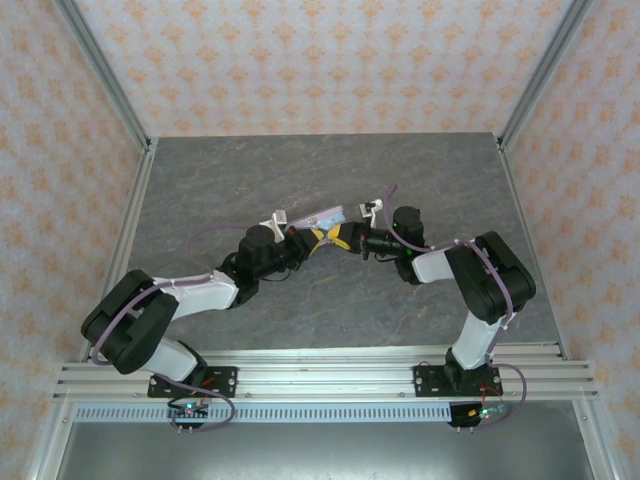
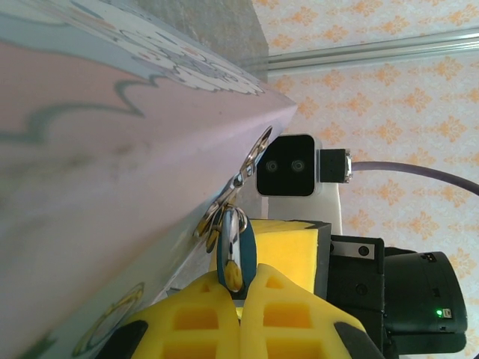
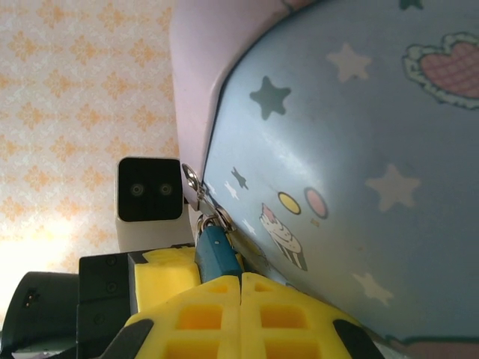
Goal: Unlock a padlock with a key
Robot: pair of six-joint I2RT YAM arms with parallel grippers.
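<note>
The padlock (image 2: 233, 250), a tiny blue body with a chrome edge, hangs from the metal clasp (image 2: 241, 178) of a pale-blue cartoon-printed tin (image 2: 112, 149). My left gripper (image 2: 241, 280) is shut on the padlock's lower end. In the right wrist view the blue padlock (image 3: 217, 254) sits right at the tips of my right gripper (image 3: 240, 278), whose yellow fingers are pressed together; whether they pinch it I cannot tell. The key is hidden. From above, the left gripper (image 1: 312, 238) and right gripper (image 1: 348, 240) meet at the tin's near side in mid-table.
The grey stone-patterned table (image 1: 320, 300) is bounded by aluminium rails (image 1: 320, 375) at the near edge and patterned walls on three sides. Each arm's wrist camera block (image 2: 288, 166) faces the other at close range.
</note>
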